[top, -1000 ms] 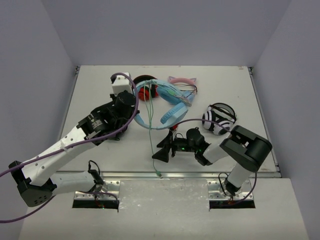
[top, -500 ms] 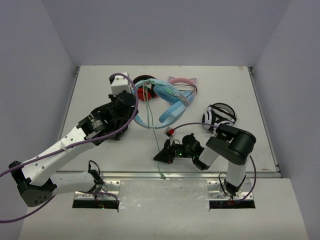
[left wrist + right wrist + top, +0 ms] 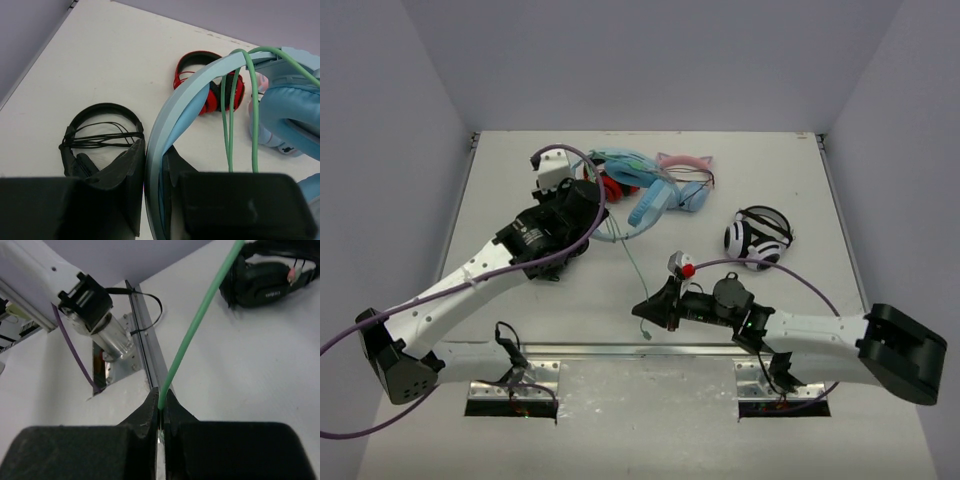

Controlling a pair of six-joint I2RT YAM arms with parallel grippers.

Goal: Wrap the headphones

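Observation:
The light-blue headphones [image 3: 648, 203] are held up over the back middle of the table. My left gripper [image 3: 592, 210] is shut on their wide headband [image 3: 167, 125], which runs up between the fingers in the left wrist view. Beside it, two strands of the mint-green cable [image 3: 254, 120] loop over the band next to a blue ear cup [image 3: 290, 107]. From there the cable [image 3: 632, 268] trails toward the front edge. My right gripper [image 3: 642, 312] is shut on it near its loose end, the strand [image 3: 187, 347] pinched between the fingertips.
Red headphones [image 3: 608, 185] and a pale-blue pair with pink cat ears [image 3: 685, 165] crowd the blue ones. A white-and-black pair [image 3: 757, 238] sits to the right. Black headphones [image 3: 100, 132] lie left of my left gripper. The metal front rail [image 3: 147, 347] is just beyond the right gripper.
My right gripper has closed on the cable near the front edge, and its arm now lies low and stretched out. The left arm has shifted the headphones back and left.

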